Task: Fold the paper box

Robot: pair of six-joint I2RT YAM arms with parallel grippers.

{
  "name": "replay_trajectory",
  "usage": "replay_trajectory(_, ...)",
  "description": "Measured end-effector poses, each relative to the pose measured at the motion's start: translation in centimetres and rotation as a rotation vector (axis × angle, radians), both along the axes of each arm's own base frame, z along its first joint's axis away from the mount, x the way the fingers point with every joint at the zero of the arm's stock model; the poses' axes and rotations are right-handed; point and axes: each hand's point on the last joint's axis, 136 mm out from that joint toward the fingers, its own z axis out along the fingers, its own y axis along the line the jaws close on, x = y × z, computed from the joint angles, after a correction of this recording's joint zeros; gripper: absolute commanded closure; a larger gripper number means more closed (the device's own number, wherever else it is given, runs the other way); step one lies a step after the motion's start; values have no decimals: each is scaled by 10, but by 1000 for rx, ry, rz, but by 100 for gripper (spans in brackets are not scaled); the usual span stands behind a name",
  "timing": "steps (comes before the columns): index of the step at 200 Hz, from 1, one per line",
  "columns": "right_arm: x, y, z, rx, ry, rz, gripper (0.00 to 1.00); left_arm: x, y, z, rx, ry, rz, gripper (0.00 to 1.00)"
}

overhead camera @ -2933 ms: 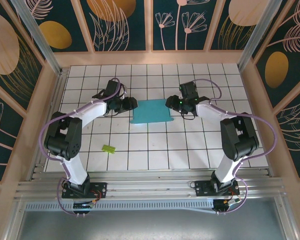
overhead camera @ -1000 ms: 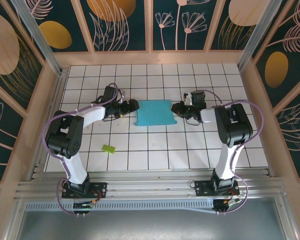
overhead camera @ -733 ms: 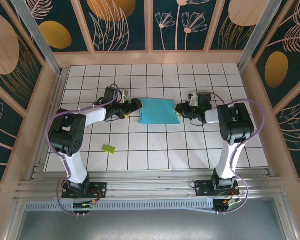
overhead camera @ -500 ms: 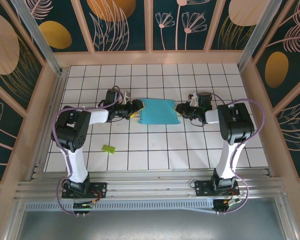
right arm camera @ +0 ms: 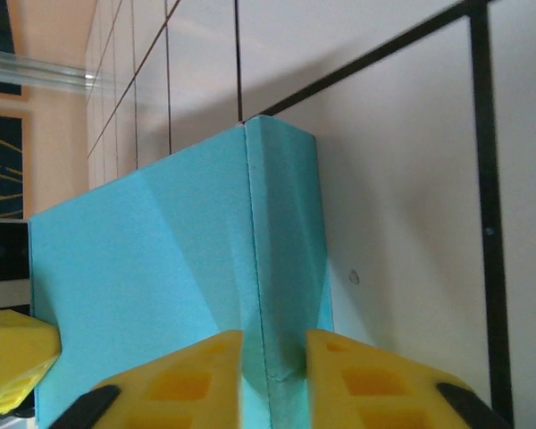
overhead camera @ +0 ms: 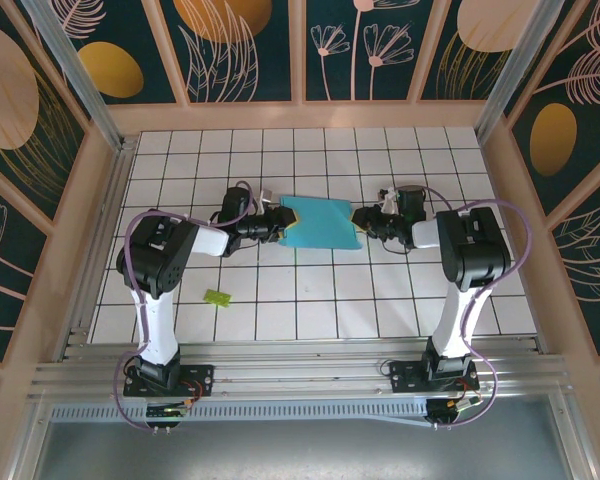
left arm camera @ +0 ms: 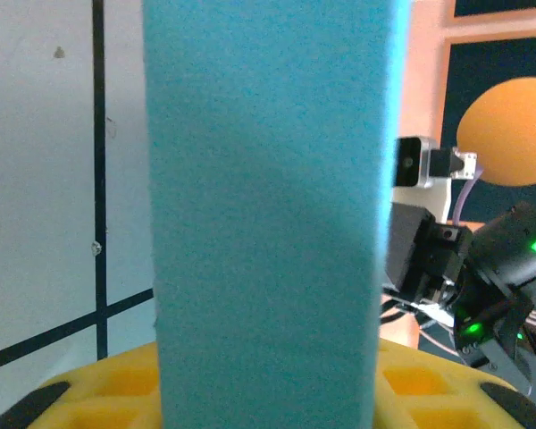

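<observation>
Looking down from the top external camera and finding the paper box (overhead camera: 320,222) as a flat, matte turquoise piece of thin card, roughly rectangular, lying on the white grid-lined table (overhead camera: 310,290) toward the far middle. Seeing the left gripper (overhead camera: 273,222) meeting its left end and the right gripper (overhead camera: 364,219) meeting its right end, both arms stretched low over the tiles. Spotting a small lime-green scrap (overhead camera: 217,296) well apart, nearer and to the left.

Turning to the left wrist view and facing the paper box (left arm camera: 268,223) as a broad upright turquoise band, faintly grainy, with straight edges. Catching moulded yellow fingers (left arm camera: 89,398) on either side of its base; being unable to tell whether they are pressing it or merely flanking it. Making out a black housing (left arm camera: 509,268) with a green light beyond.

Moving to the right wrist view and finding the paper box (right arm camera: 143,286) creased into a sharp ridge with a narrow side panel, resting on the tiles. Noting two yellow waffle-moulded fingers (right arm camera: 183,371) straddling that ridge with a slim gap; being unable to tell whether they are pinching it. Glimpsing a yellow fingertip (right arm camera: 13,344) of the left gripper at the box's left end.
</observation>
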Motion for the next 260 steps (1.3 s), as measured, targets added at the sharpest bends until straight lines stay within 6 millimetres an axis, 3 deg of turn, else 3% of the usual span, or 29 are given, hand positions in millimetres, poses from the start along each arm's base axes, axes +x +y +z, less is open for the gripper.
replay_trajectory(17, -6, -6, 5, -34, 22, -19, 57, 1, 1, 3, 4, 4, 15, 69)
replay_trajectory(36, -7, -14, 31, -77, -28, -42, 50, 3, 4, 11, 14, 8, 40, 71)
replay_trajectory(54, -5, -18, 79, -117, -164, -59, 42, 4, 7, 19, 24, 9, 62, 71)
replay_trajectory(70, -7, -17, 131, -196, -366, -77, 42, 4, 10, 26, 31, 7, 74, 71)
replay_trajectory(84, -29, 3, 180, -274, -616, -40, 40, 2, 13, 36, 36, 2, 81, 71)
replay_trajectory(90, -45, 16, 199, -296, -734, -1, 34, 1, 14, 40, 39, -4, 83, 71)
replay_trajectory(97, -66, 32, 215, -312, -863, 57, 25, 0, 15, 46, 43, -14, 85, 71)
replay_trajectory(110, -102, 51, 232, -332, -1084, 147, 20, -2, 18, 59, 50, -34, 87, 71)
replay_trajectory(132, -131, 59, 215, -444, -1313, 259, 15, -5, 21, 75, 52, -61, 87, 71)
replay_trajectory(150, -137, 71, 184, -562, -1394, 391, 12, -8, 24, 86, 51, -73, 90, 71)
replay_trajectory(173, -138, 88, 160, -699, -1507, 523, 8, -10, 25, 94, 47, -84, 92, 71)
replay_trajectory(224, -102, 103, 109, -987, -1620, 604, 11, -12, 27, 99, 50, -85, 99, 71)
replay_trajectory(260, -73, 114, 94, -1158, -1687, 574, 23, -13, 27, 106, 41, -91, 103, 70)
